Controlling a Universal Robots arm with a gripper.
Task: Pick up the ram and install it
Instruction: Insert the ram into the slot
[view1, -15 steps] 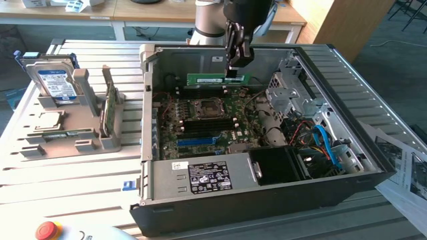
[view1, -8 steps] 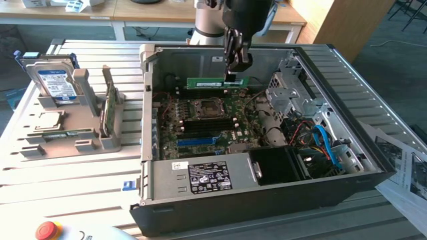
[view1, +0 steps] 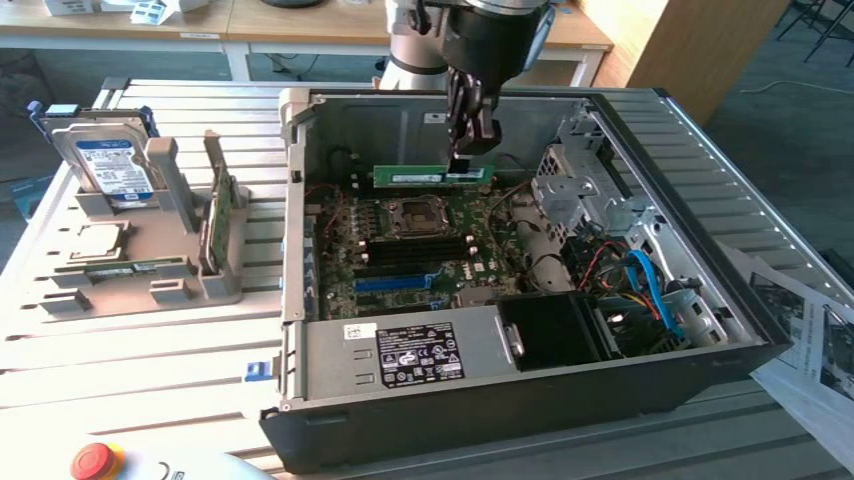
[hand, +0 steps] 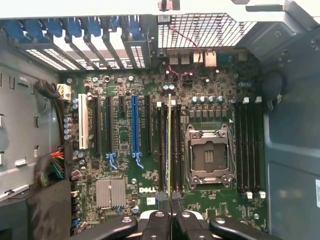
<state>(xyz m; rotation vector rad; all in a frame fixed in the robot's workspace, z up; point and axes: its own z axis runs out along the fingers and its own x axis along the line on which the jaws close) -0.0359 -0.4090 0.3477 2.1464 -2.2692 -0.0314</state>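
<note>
There is one open computer case (view1: 534, 415), two rams (view1: 420, 176), one hard drive (view1: 112, 168), one silver processor chip (view1: 91, 240), one gray holder (view1: 164, 170) and one red button (view1: 96, 460).

The ram (view1: 430, 176) in the gripper is built on a green circuit board with a faint sheen. The computer case (view1: 534, 400) is finished matt black outside, with bare grey sheet metal inside. The tool (view1: 467, 158) is black and slightly glossy. The holder (view1: 163, 170) is moulded in matt grey plastic.

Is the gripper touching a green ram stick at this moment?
Touching. In the exterior view the gripper is shut on the top edge of the ram; the wrist view shows the ram edge-on between its fingers.
</note>
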